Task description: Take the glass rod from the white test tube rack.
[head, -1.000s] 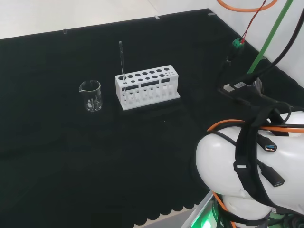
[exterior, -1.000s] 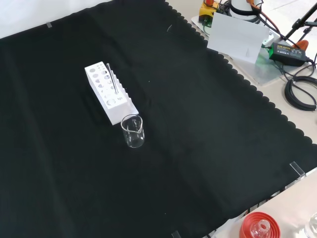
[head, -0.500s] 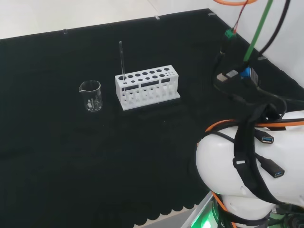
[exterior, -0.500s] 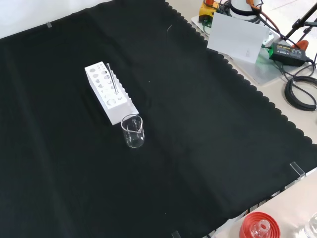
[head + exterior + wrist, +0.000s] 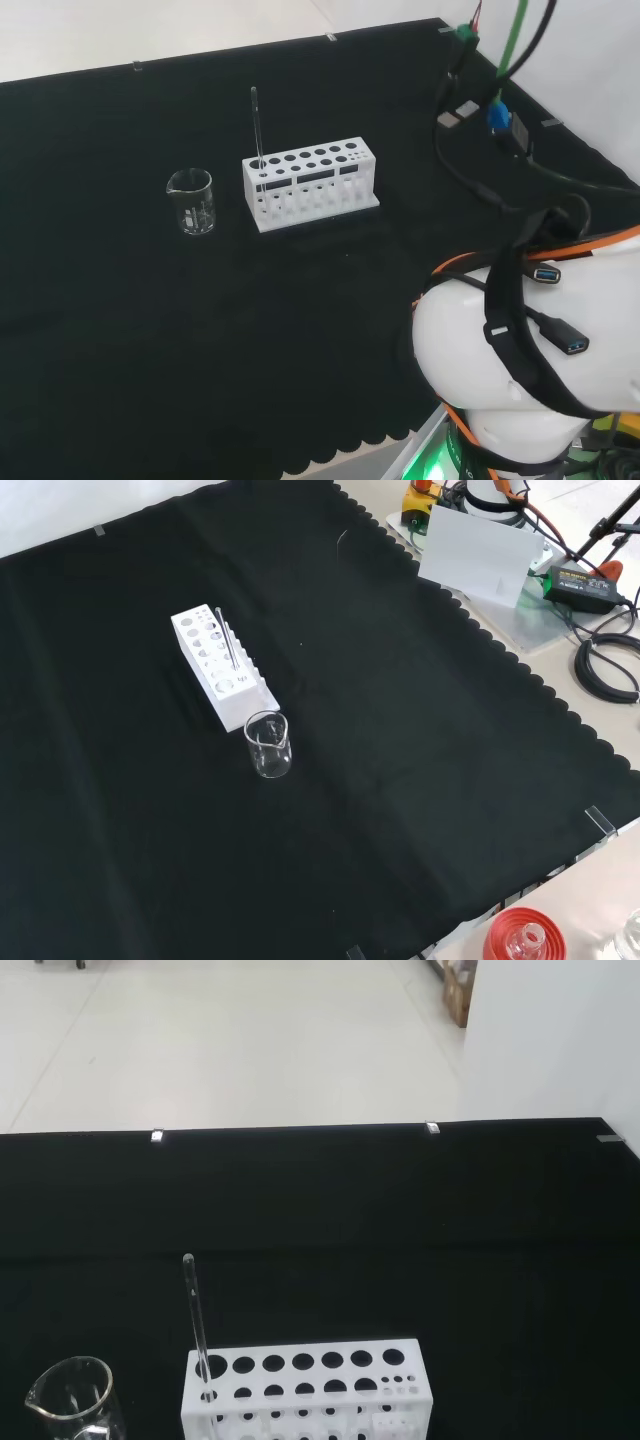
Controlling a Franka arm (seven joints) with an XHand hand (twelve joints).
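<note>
A white test tube rack (image 5: pixel 310 186) stands mid-cloth in the head view, with a thin glass rod (image 5: pixel 256 125) upright in its left end hole. From the front, the rack (image 5: pixel 221 666) runs away from the camera and the rod (image 5: pixel 228 638) rises from its near end. The wrist view looks at the rack (image 5: pixel 308 1390) and the rod (image 5: pixel 197 1320) from some distance.
A clear glass beaker (image 5: pixel 191 201) stands left of the rack in the head view, and just in front of it (image 5: pixel 269 745) in the front view. The arm's white link (image 5: pixel 520 360) and cables sit at the head view's right. A red ribbed stand (image 5: pixel 525 937) lies off the cloth's front edge.
In the head view the arm's cables and connectors at the right have risen and swung upward and left. Rack, rod and beaker have stayed put.
</note>
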